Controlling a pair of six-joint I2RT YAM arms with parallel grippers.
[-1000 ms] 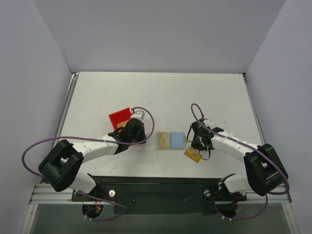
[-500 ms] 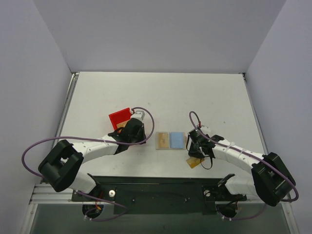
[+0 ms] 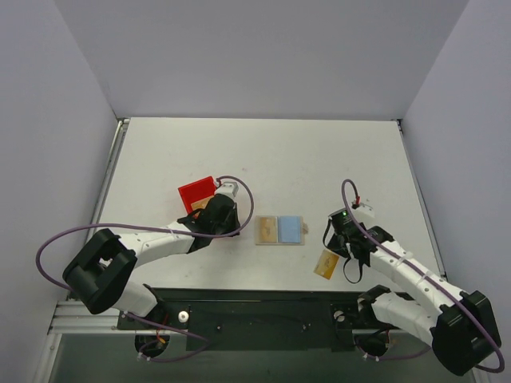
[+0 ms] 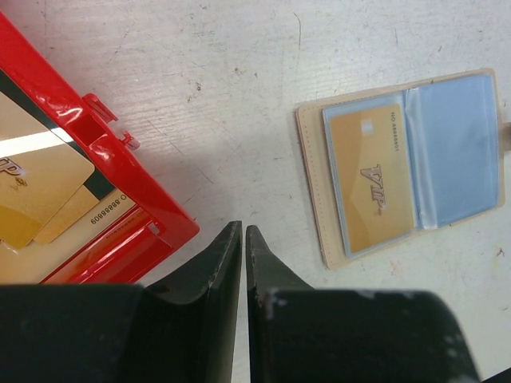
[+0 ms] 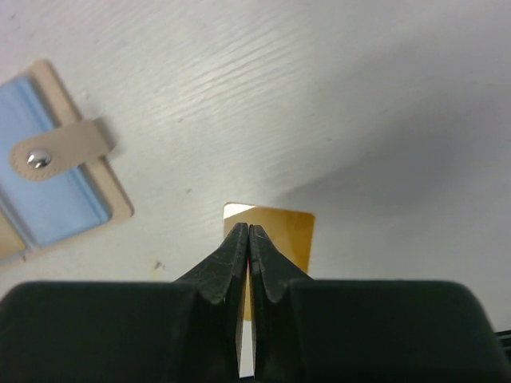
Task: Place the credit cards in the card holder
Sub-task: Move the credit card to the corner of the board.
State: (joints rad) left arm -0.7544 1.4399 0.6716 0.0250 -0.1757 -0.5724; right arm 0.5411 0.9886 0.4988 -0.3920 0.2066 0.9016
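The card holder (image 3: 279,230) lies open on the table, beige with a light blue lining. One orange-yellow credit card (image 4: 371,179) sits in its left pocket, and the right pocket (image 4: 459,148) is empty. Another credit card (image 3: 326,263) is tilted up off the table near the front edge. My right gripper (image 5: 249,231) is shut, its tips pinching that card's (image 5: 291,235) edge. My left gripper (image 4: 243,230) is shut with nothing in it, over bare table between the red bin (image 4: 88,152) and the holder (image 4: 311,191). More cards (image 4: 36,187) lie in the bin.
The red plastic bin (image 3: 197,194) stands left of the holder, close to my left gripper (image 3: 225,214). The holder's snap tab (image 5: 56,150) sticks out towards my right gripper (image 3: 334,249). The black base rail (image 3: 263,307) runs along the near edge.
My right arm has swung right and towards the near edge, and the held card has moved a little that way in its tips. The left arm has not moved.
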